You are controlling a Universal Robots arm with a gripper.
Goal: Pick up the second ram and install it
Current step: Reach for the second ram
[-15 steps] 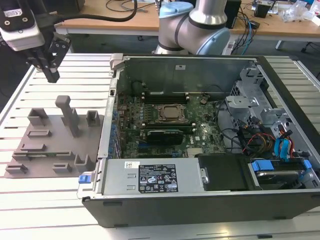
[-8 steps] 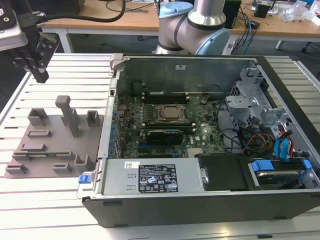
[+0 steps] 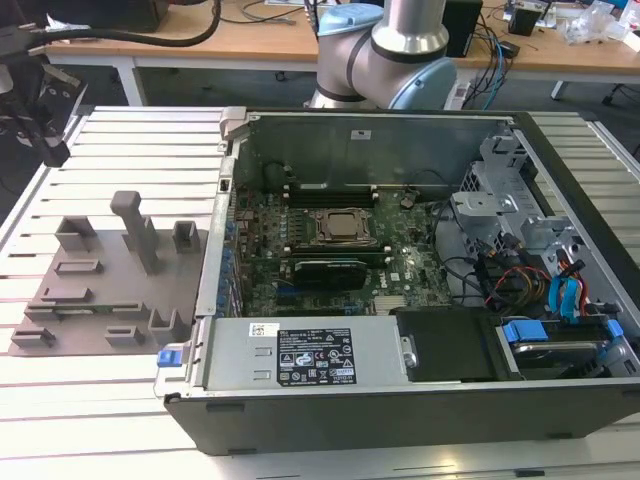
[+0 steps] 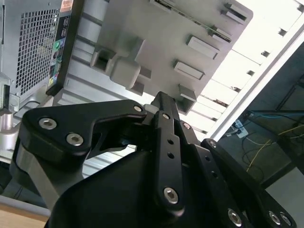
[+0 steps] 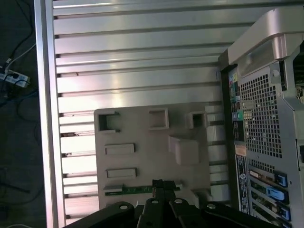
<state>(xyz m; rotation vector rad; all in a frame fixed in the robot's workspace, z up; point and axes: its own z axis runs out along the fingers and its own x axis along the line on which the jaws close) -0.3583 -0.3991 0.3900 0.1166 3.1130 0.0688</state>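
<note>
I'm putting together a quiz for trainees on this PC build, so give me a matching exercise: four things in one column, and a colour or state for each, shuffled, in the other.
Column one:
1 second ram
2 holder plate
3 computer case
4 gripper

Column two:
A grey, lying on the slatted table
B black, high over the table
C green, lying in the plate
D side open, motherboard exposed

Pairs: 1-C, 2-A, 3-D, 4-B
</note>
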